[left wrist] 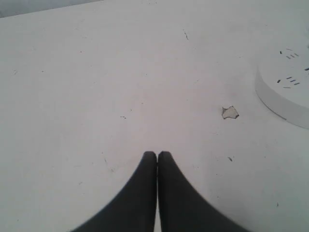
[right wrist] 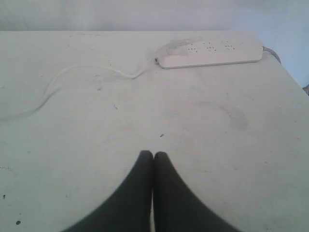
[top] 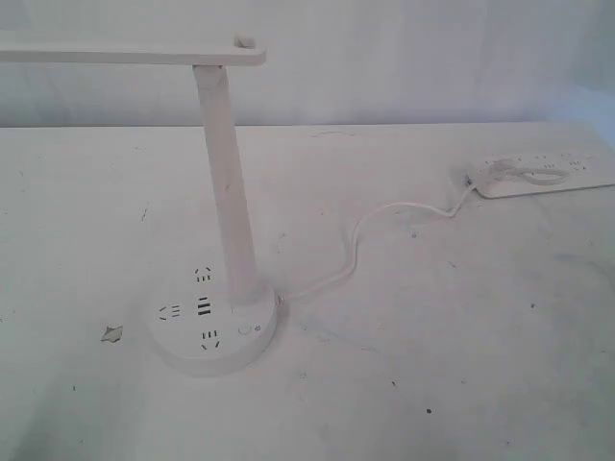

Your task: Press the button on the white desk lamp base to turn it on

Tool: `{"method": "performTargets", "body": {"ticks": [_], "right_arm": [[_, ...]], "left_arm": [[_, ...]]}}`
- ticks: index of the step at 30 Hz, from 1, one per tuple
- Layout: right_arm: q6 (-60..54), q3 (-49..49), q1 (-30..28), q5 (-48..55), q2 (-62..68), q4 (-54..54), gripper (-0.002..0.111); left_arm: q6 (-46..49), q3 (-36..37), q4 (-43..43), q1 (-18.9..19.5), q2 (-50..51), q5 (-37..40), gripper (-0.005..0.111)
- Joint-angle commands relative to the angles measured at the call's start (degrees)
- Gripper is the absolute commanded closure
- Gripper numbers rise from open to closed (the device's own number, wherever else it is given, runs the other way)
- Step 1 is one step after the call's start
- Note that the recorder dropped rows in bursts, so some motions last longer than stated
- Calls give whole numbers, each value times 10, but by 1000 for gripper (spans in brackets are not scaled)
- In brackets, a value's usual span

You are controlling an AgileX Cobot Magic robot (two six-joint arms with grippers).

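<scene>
The white desk lamp base (top: 187,351) is a flat round disc on the table, with socket holes, three dark USB slots (top: 204,308) and a tall white stem (top: 228,182). The tiny round button (top: 242,331) sits on the disc's right side, near the stem's foot. Neither gripper shows in the exterior view. My left gripper (left wrist: 157,154) is shut on nothing above bare table, with the base's edge (left wrist: 280,104) close by to the right. My right gripper (right wrist: 153,154) is shut and holds nothing, facing the power strip.
A long white power strip (top: 548,175) (right wrist: 212,54) lies at the back right, and the lamp's white cord (top: 370,230) runs to it. The lamp head (top: 125,50) overhangs the left rear. A chipped patch (top: 112,333) (left wrist: 230,112) marks the tabletop left of the base.
</scene>
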Motion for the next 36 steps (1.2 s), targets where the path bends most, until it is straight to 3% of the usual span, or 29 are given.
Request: {"method": "performTargets", "body": {"ticks": [1, 16, 19, 21, 23, 30, 33, 36], "right_arm": [[0, 1, 2, -2, -3, -1, 108], [9, 1, 2, -2, -3, 0, 108], [-31, 1, 2, -52, -3, -17, 108], [-110, 1, 2, -110, -3, -30, 108], [-153, 1, 2, -230, -3, -27, 108], [121, 1, 2, -655, -3, -17, 108], [145, 1, 2, -758, -3, -17, 108], [330, 1, 2, -775, -3, -23, 108]], "left_arm": [[0, 1, -1, 0, -2, 0, 107], [0, 1, -1, 0, -2, 0, 107], [0, 1, -1, 0, -2, 0, 107], [0, 1, -1, 0, -2, 0, 107], [0, 1, -1, 0, -2, 0, 107], [0, 1, -1, 0, -2, 0, 107], [0, 1, -1, 0, -2, 0, 107], [0, 1, -1, 0, -2, 0, 107]]}}
